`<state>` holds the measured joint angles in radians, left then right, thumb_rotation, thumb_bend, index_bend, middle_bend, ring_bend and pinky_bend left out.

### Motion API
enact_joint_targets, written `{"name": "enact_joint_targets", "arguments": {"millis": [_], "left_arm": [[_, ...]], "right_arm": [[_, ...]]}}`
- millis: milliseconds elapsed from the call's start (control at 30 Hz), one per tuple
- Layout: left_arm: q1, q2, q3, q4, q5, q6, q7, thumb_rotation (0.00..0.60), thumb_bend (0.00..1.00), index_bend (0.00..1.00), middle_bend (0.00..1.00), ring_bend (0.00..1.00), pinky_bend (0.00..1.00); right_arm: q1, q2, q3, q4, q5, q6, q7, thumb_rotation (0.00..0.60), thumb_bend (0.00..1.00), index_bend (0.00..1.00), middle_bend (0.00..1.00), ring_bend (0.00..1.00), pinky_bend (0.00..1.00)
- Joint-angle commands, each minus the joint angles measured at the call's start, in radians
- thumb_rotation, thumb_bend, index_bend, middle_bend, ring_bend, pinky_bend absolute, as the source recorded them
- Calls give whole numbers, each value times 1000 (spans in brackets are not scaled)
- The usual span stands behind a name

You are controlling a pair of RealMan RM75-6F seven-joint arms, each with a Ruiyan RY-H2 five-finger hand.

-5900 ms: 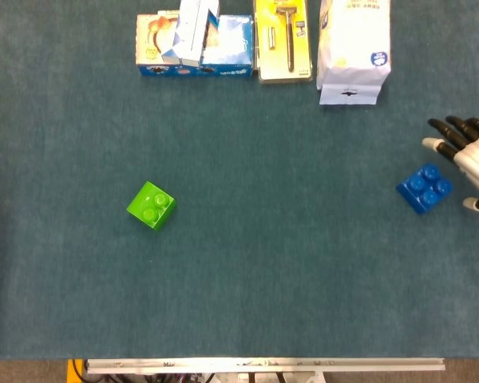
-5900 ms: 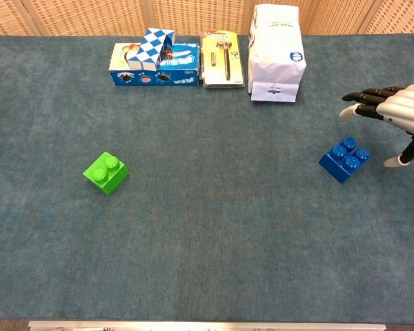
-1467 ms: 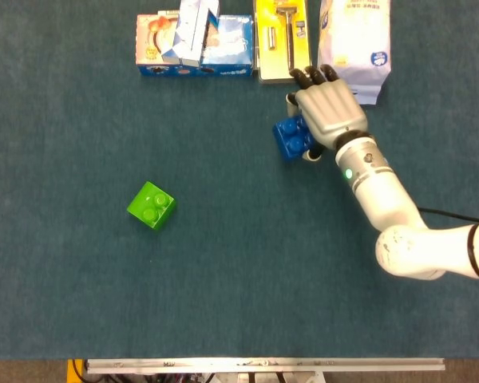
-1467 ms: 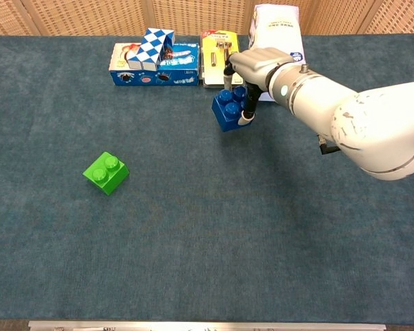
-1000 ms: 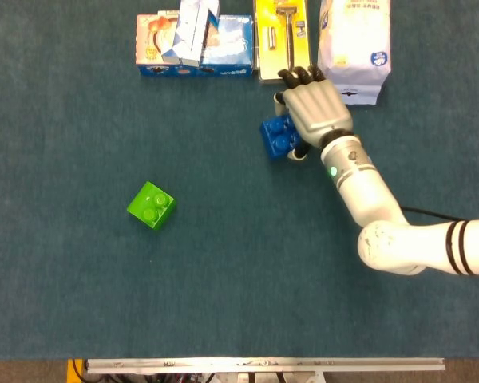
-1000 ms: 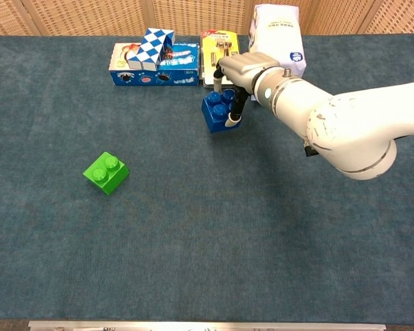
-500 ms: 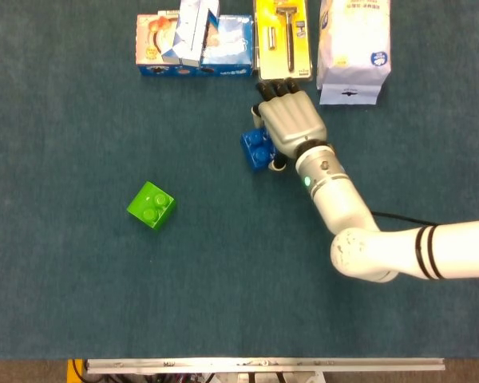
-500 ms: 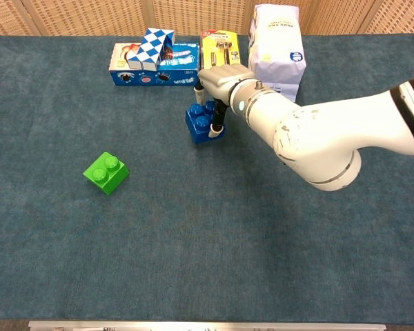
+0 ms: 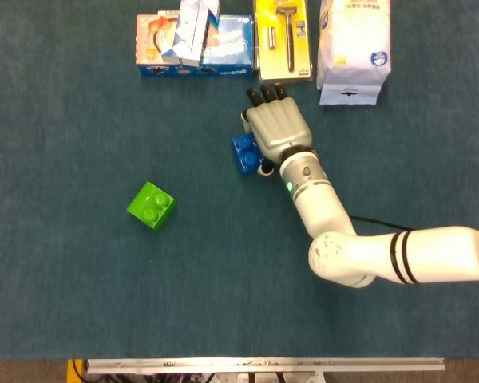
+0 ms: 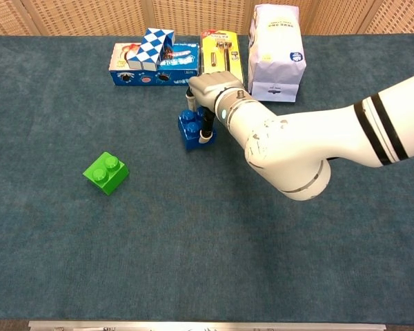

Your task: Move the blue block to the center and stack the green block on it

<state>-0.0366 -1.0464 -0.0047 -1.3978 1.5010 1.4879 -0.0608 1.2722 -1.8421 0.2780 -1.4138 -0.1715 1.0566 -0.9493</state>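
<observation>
Right hand grips blue block; green block apart

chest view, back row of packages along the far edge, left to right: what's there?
blue box with the blue-and-white checkered carton lying on its left part → yellow razor pack → white bag.
</observation>
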Motion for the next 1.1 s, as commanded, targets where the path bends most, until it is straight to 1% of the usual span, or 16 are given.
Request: {"name": "enact_joint_targets", "arguments": {"millis": [33,333,400,500,567,733,800,867,967,1100], "left_arm": [[0,0,0,1,1,0,-1,600,394,424,372,210,381],[1,0,0,1,3,2,-4,600,394,423,376,211,381],[2,1,0,0,3,3,-6,600,394,424,377,212,381],[2,1,0,2,3,3,-8,600,394,424,377,212,382],[2,1,0,3,3,3,-9,600,394,424,377,212,382],[3,-1,-1,5,3,3,-8,600,394,424,377,212,382],[3,0,-1,4,3,3,-8,600,394,424,377,212,382],[3,-1,-1,4,3,2,-7,600,394,424,377,212,382],[3,-1,0,4,3,1,-5,600,394,424,377,212,382],[4,1,0,0,3,2,-6,600,394,424,377,212,382]], "right_arm": [[0,-11,7,12,1,-1,-1,600,215,591,111,0,61],[4,-56,22,67,8,-17,-16,600,211,591,119,0,61],[4,-62,25,74,8,-24,-18,600,207,573,119,0,61],[2,-65,28,77,4,-36,-20,600,200,488,119,0,60],[1,-66,29,77,1,-42,-21,600,189,403,119,0,56],[-2,-64,31,67,-5,-50,-24,600,82,174,119,0,51],[-4,-60,30,57,-12,-50,-23,600,49,107,119,0,49],[-7,-54,29,46,-19,-49,-21,600,22,65,119,0,48],[-13,-44,29,21,-36,-41,-13,600,0,28,119,0,47],[-29,-8,13,-50,-83,-5,-10,600,0,25,119,0,47]]}}
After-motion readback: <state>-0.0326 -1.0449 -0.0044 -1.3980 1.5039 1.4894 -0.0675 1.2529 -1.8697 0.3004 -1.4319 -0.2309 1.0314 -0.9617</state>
